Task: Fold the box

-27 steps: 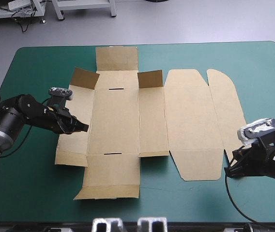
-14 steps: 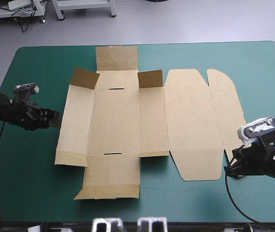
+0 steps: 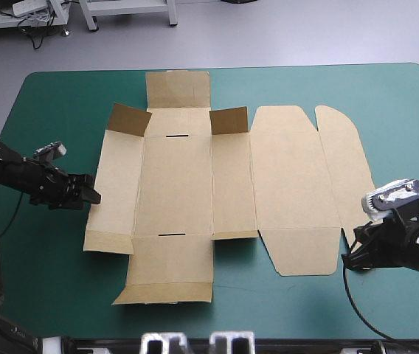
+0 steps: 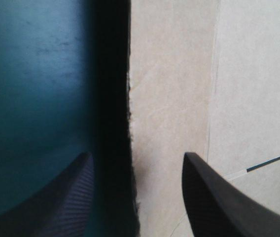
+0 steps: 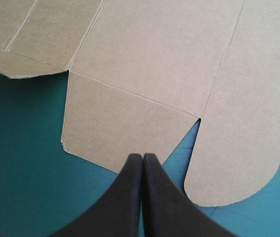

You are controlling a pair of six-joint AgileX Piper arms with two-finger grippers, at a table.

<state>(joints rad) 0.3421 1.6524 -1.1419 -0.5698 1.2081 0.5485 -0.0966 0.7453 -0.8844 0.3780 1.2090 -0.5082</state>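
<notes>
Two broad black fingers of the left gripper [image 4: 137, 157] stand apart, straddling the left edge of the flat brown cardboard box [image 3: 195, 184], one over board and one over the teal-green table cover [image 3: 47, 280], gripping nothing. Its black left arm [image 3: 18, 173] reaches in low from the table's left side, nearly level. The right gripper [image 5: 142, 157] has its fingers pressed together in one point, empty, hovering just off the box's near right corner. The black right arm [image 3: 416, 247] is held well above the table's near right. One box lies spread across the table's middle, with two small corner flaps [image 3: 128, 118] raised along its far side and two dark slots [image 3: 176, 136] in its central panel.
</notes>
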